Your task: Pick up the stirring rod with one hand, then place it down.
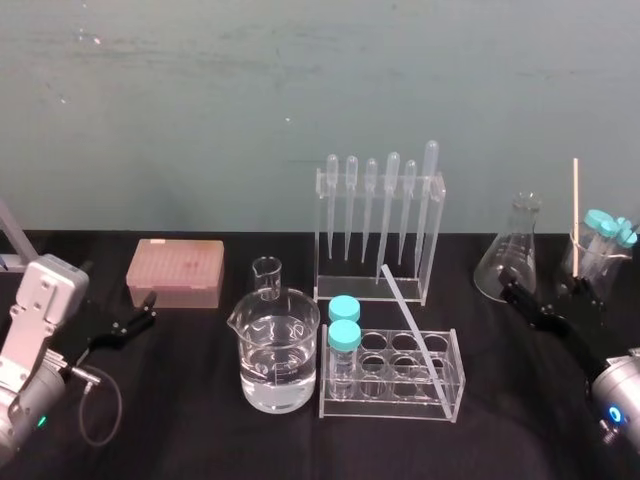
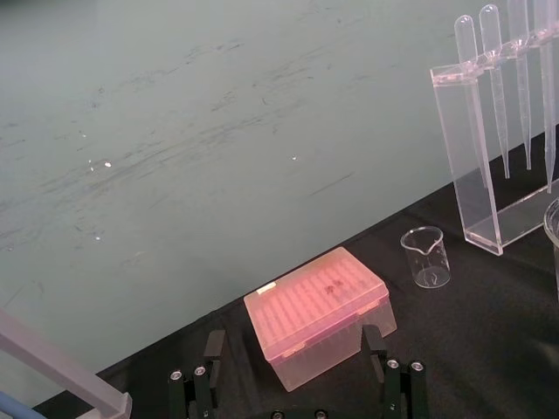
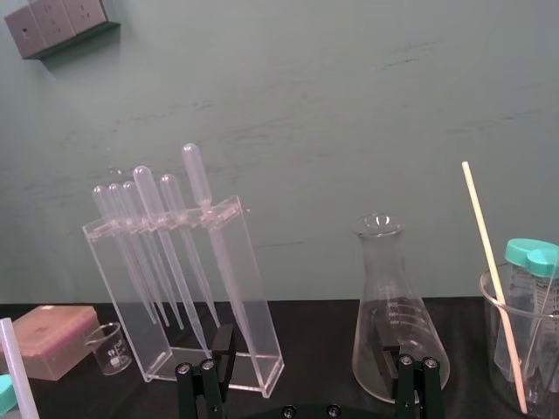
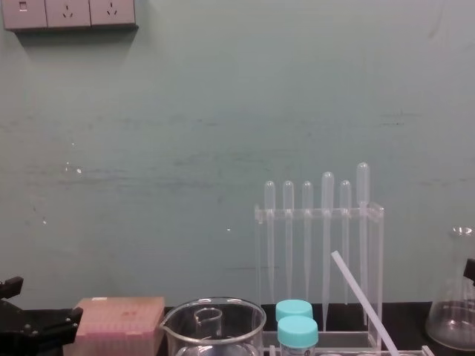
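The left tool point(image 2: 293, 336) sits low at the left side of the black table point(image 1: 180, 420). Its fingers are spread wide and hold nothing. Just ahead of them lies a pink pipette tip box point(image 1: 175, 272).

The right tool point(image 3: 307, 345) is at the right side of the table. Its fingers are also wide apart and empty, and they point toward an Erlenmeyer flask point(image 1: 515, 250) and a beaker point(image 1: 590, 265). That beaker holds teal-capped tubes and a thin tan stick point(image 1: 575, 215).

The stirring rod point(image 1: 410, 320) is well apart from both tools, near the middle of the table. It leans tilted, with its lower end in the clear test tube rack point(image 1: 455, 385) and its upper end pointing back toward the pipette rack point(image 1: 438, 240). Two teal-capped tubes point(image 1: 344, 335) stand in the left end of the test tube rack.

A large beaker point(image 1: 278, 350) partly filled with clear liquid stands just beside that rack on its left, and a small empty beaker point(image 1: 267, 277) stands behind it. The pipette rack holds six bulb-topped pipettes point(image 1: 370, 200) hanging upright.
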`<move>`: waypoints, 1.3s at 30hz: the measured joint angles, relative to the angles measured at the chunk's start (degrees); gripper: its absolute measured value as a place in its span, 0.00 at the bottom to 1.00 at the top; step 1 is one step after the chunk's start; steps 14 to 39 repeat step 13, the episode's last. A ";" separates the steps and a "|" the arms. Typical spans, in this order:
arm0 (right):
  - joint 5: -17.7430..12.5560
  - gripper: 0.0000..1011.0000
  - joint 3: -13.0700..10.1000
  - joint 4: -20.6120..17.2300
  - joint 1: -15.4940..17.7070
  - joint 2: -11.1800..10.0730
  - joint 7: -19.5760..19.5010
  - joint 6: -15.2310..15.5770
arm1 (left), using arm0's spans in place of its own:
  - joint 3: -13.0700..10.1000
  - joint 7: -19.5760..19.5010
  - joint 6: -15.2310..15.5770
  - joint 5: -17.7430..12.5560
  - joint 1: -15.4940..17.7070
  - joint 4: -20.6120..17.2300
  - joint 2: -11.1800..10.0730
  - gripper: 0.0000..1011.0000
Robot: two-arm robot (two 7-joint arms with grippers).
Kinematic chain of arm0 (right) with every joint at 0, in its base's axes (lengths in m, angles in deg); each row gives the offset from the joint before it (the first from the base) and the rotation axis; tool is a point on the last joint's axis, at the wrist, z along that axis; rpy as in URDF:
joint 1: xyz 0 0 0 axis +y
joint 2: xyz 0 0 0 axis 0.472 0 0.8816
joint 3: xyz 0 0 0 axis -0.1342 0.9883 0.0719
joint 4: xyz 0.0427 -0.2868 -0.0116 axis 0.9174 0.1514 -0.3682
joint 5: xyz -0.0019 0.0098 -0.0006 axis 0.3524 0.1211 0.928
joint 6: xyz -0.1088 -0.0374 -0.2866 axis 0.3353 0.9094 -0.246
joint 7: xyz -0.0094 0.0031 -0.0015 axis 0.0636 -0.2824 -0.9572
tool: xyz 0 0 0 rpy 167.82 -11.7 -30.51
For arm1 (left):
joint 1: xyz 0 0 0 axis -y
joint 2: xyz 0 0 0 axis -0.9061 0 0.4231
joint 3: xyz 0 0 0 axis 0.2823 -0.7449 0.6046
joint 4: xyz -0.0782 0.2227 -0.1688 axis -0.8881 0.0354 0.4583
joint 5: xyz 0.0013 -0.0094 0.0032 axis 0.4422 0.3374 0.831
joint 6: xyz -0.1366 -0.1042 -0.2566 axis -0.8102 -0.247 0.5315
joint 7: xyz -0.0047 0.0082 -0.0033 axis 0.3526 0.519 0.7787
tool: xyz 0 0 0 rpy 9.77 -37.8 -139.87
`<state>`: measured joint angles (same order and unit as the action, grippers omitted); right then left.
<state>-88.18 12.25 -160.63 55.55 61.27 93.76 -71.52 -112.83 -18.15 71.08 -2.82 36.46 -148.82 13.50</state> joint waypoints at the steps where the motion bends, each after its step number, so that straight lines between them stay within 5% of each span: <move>1: 0.01 0.99 0.01 0.00 -0.01 0.00 0.05 -0.05 | 0.00 0.00 0.00 0.00 0.00 0.00 0.00 0.99; 39: 0.05 0.99 0.09 0.00 -0.10 0.00 0.24 -0.45 | 0.00 0.00 0.00 0.00 0.00 0.00 0.00 0.99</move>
